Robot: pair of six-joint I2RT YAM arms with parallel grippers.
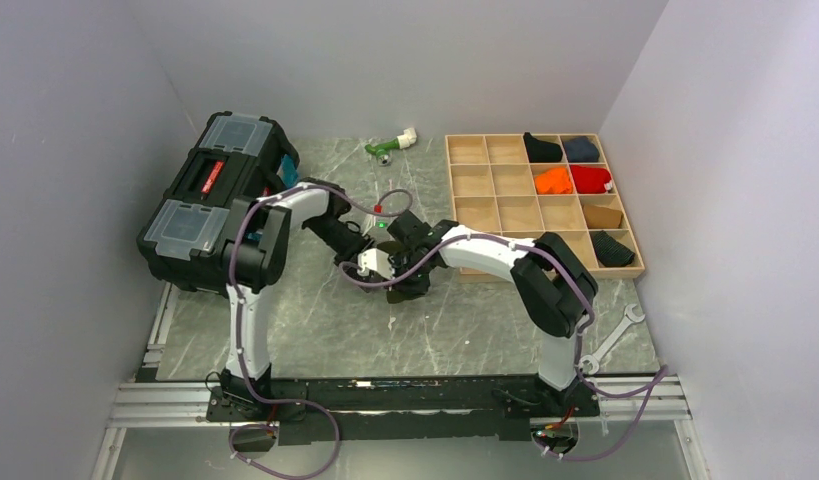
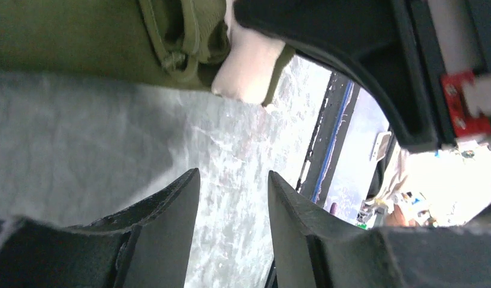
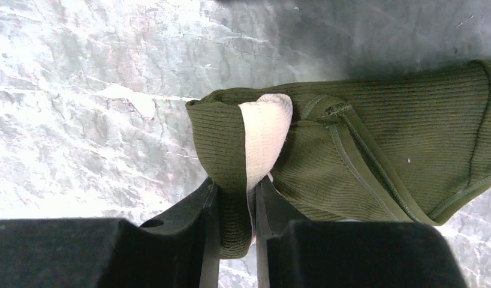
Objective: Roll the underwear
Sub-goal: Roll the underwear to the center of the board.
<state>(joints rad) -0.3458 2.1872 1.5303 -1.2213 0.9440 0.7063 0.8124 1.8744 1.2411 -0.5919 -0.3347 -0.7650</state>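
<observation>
The underwear (image 3: 380, 138) is dark olive-green ribbed cloth lying bunched on the grey marbled table, with a cream waistband (image 3: 264, 132) showing in a fold. My right gripper (image 3: 234, 183) is shut on that folded edge, cloth and waistband pinched between its fingers. In the top view the garment (image 1: 405, 292) is mostly hidden under the two grippers at the table's middle. My left gripper (image 2: 234, 174) is open and empty, low over bare table just beside the underwear (image 2: 81, 36). In the top view the left gripper (image 1: 370, 262) is close to the right gripper (image 1: 410, 270).
A black toolbox (image 1: 215, 195) stands at the left. A wooden compartment tray (image 1: 449, 170) at the back right holds black, blue, orange, red and brown cloth rolls. A green and white object (image 1: 388, 146) lies at the back. A wrench (image 1: 613, 340) lies near the right front.
</observation>
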